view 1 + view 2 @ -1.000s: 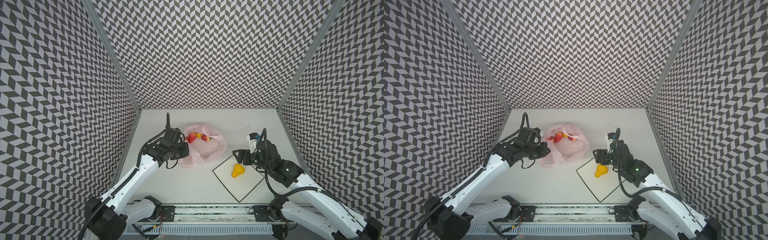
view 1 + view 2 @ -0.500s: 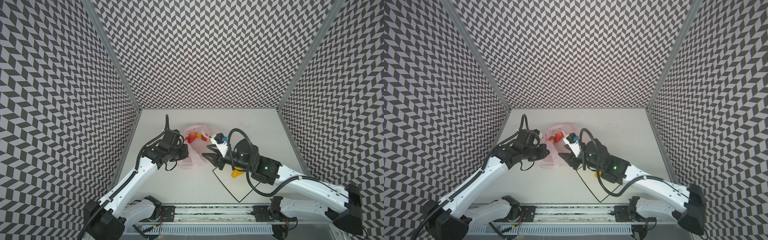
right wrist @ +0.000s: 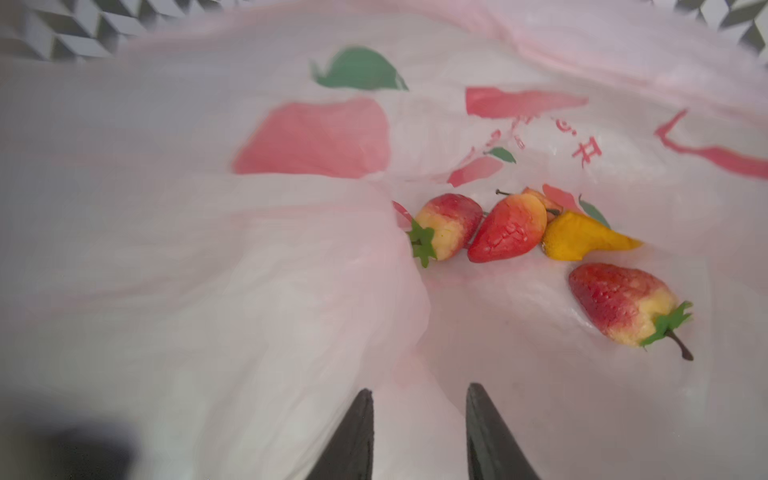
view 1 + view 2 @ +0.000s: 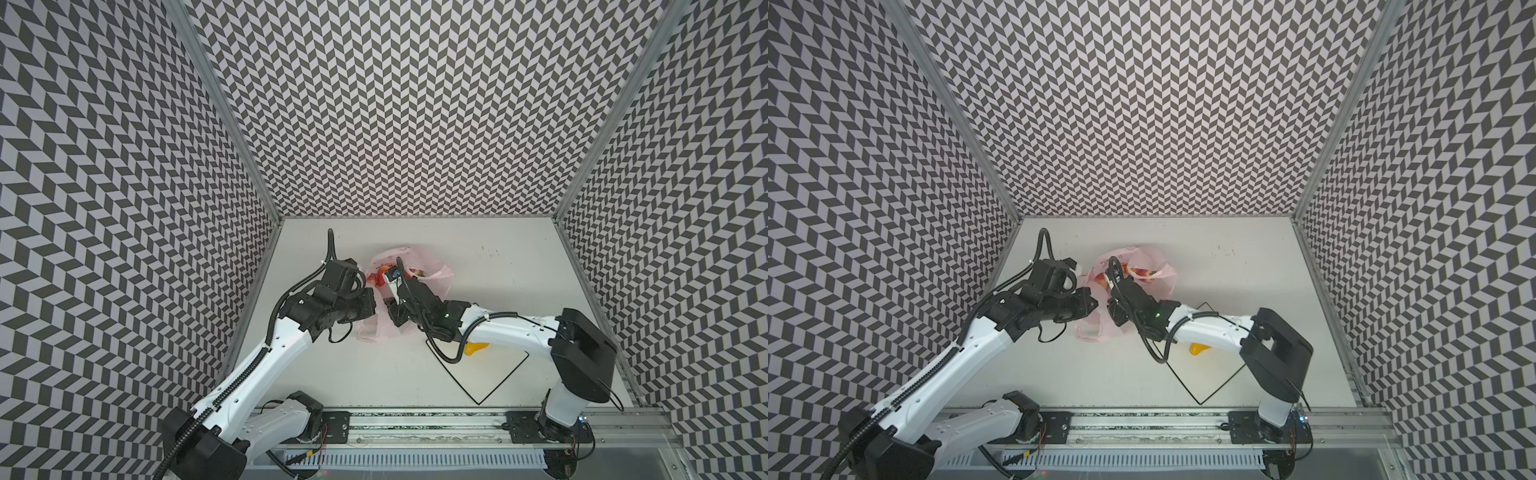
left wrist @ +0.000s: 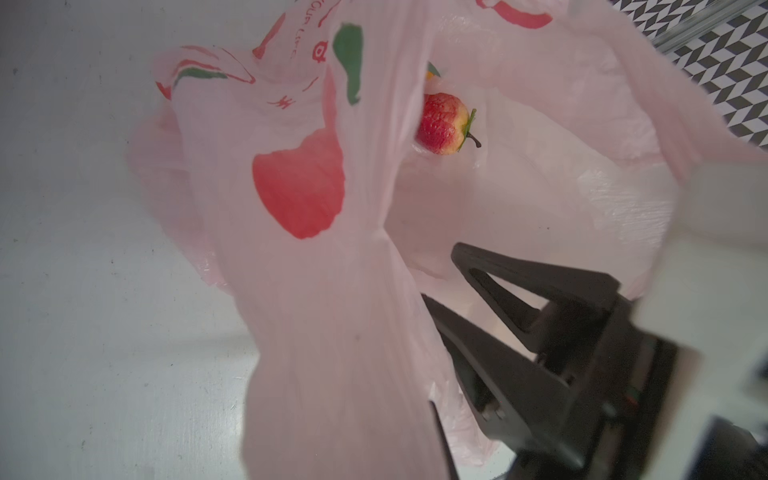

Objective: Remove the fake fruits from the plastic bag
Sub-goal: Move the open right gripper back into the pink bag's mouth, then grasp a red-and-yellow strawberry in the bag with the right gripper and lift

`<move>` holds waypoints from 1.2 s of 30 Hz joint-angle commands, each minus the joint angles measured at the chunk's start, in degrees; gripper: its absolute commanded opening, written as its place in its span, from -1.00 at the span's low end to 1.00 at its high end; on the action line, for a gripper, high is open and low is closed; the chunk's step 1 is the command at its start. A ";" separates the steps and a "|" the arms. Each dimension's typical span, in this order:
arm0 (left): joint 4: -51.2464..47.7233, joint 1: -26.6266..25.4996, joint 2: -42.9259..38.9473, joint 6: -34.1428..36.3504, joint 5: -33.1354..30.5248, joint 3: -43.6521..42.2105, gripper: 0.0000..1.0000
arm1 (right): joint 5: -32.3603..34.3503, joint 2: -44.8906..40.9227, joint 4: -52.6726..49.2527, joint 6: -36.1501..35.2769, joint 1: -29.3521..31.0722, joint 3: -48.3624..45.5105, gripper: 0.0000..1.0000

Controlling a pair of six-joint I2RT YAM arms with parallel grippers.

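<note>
Three walls (image 4: 415,104) papered in a black-and-white chevron pattern enclose a pale, lightly scuffed tabletop (image 4: 519,266). Aluminium posts (image 4: 257,166) stand in the back corners, and a metal rail (image 4: 415,428) along the near edge carries both arm bases. A white square board (image 4: 478,374) with a thin black border lies at the table's near right, turned corner-on. Left of centre, the plastic bag (image 4: 432,270), thin pink film printed with red and green fruit marks, lies crumpled on the table. The left gripper (image 4: 372,311) is clamped on a bunched edge at the bag's near left side, the film pulled taut in the left wrist view. The right gripper (image 3: 419,399) reaches into the bag's mouth, jaws a narrow gap apart over the film. Deep in the bag, a strawberry (image 3: 449,226) and a second strawberry (image 3: 509,228) lie touching, a yellow pear (image 3: 582,241) just beside them and a third strawberry (image 3: 619,303) a little apart. Another yellow fruit (image 4: 476,348) sits on the board, outside the bag, partly hidden under the right arm (image 4: 511,332)
</note>
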 commanded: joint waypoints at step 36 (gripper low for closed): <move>-5.82 -0.42 0.12 0.07 0.44 -0.10 -1.00 | 17.01 30.31 -4.93 37.89 -15.88 26.38 0.62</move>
